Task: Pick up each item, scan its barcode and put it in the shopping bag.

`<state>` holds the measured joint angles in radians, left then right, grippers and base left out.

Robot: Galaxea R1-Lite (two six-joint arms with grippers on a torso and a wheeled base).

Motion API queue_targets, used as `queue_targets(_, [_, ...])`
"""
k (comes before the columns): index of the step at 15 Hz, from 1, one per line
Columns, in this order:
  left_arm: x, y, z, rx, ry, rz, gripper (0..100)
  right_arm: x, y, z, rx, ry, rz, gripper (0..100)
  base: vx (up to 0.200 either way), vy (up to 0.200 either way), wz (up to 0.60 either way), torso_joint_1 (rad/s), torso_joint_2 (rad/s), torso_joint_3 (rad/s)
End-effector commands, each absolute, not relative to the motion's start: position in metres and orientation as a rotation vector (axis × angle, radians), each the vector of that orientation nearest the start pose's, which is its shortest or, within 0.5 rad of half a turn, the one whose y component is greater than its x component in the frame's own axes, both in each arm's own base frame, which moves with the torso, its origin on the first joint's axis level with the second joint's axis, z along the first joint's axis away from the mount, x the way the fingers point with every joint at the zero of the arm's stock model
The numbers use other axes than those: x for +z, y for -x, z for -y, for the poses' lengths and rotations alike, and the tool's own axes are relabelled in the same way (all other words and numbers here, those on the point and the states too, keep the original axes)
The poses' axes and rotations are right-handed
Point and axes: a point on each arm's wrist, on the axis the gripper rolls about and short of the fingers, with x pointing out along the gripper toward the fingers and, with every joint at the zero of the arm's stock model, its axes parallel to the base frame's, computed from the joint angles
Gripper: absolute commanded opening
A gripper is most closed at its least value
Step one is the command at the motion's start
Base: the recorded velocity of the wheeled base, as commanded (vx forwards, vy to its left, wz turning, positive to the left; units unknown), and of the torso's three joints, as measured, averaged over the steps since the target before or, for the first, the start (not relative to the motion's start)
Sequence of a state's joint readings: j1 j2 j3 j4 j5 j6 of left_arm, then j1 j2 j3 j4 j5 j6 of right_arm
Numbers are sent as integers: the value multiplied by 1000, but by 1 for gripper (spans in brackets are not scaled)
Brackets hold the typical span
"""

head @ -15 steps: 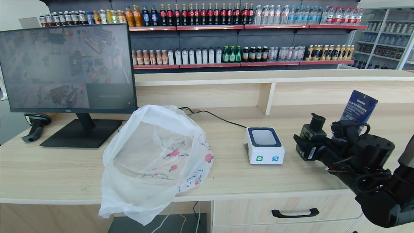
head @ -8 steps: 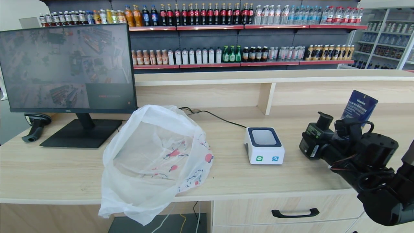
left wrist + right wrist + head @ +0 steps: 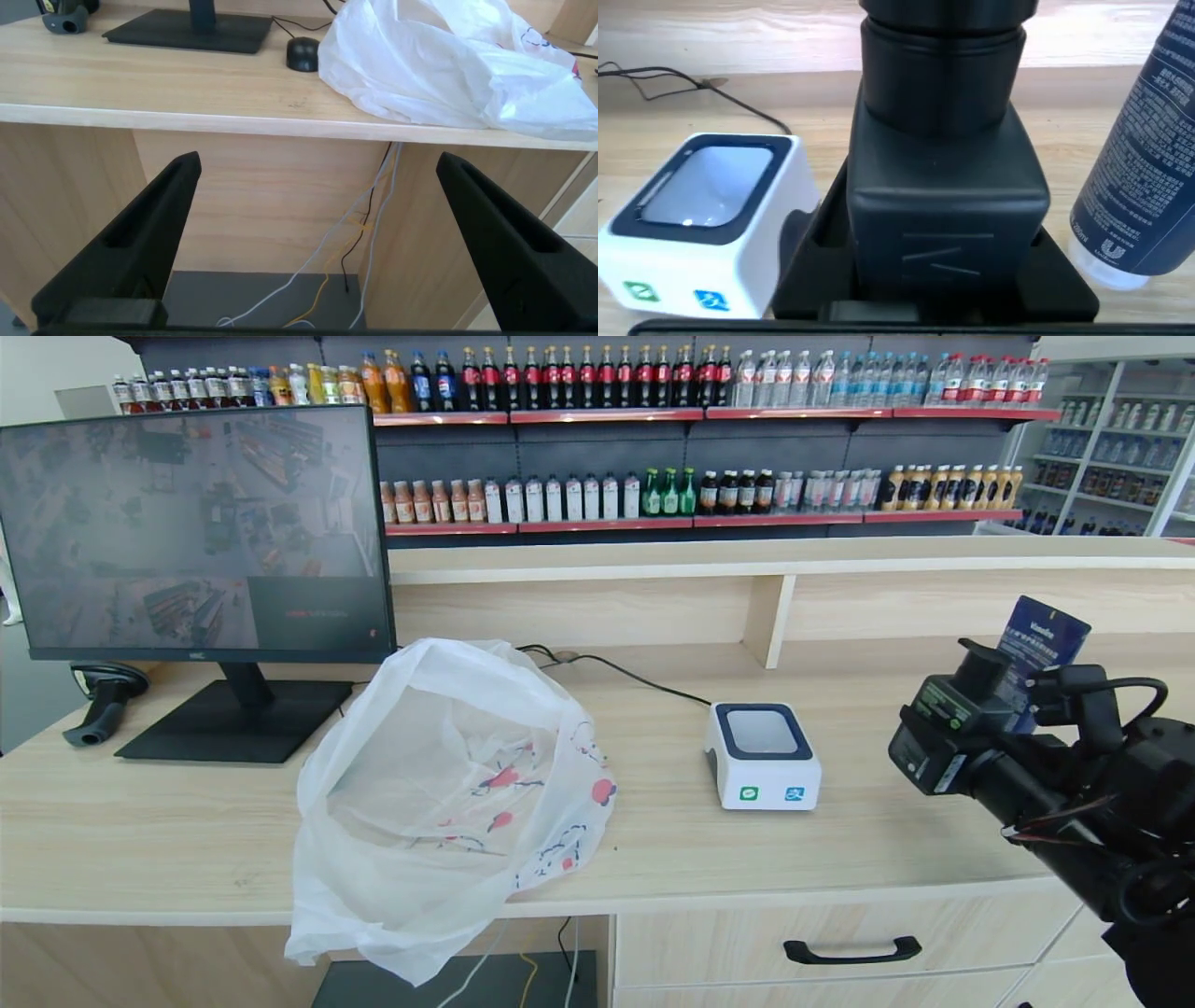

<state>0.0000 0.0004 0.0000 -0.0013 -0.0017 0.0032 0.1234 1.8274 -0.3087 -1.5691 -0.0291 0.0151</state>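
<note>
While I hold the right arm raised over the light wooden counter (image 3: 140, 821), the right gripper (image 3: 934, 271) has its jaws clamped on 1 black square-bodied bottle with a round black cap (image 3: 936, 735). The bottle is tilted, to the right of the white box-shaped barcode scanner with a dark-framed window (image 3: 761, 756) and apart from it. A blue cylindrical container (image 3: 1044, 644) stands just behind the bottle. The white translucent plastic shopping bag (image 3: 448, 784) lies open left of the scanner, draping over the counter's front edge. The left gripper (image 3: 318, 168) hangs below the counter edge, jaws wide apart.
</note>
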Motion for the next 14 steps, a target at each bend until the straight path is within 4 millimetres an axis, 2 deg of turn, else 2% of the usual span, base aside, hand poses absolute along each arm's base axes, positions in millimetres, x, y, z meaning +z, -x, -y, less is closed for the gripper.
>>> queue_targets(1, [76,23,0,-2,-3,2,100,143,-233,-40,145,-26,109,0,0,0,0,0,0,0])
queue_targets(2, [76,23,0,-2,-3,2,100,148,-202,-49,212,-32,120,0,0,0,0,0,0,0])
queue_targets(5, [76,23,0,-2,-3,2,100,146,-157,-39,222,-32,119,0,0,0,0,0,0,0])
queue_targets(9, [76,23,0,-2,-3,2,100,152,-149,-46,279,-52,156,0,0,0,0,0,0,0])
queue_targets(11, [76,23,0,-2,-3,2,100,154,-142,-71,458,-66,159,0,0,0,0,0,0,0])
queue_targets(13, [76,23,0,-2,-3,2,100,157,-145,-93,571,-120,151,0,0,0,0,0,0,0])
queue_targets(14, [76,23,0,-2,-3,2,100,170,-148,-109,652,-181,193,0,0,0,0,0,0,0])
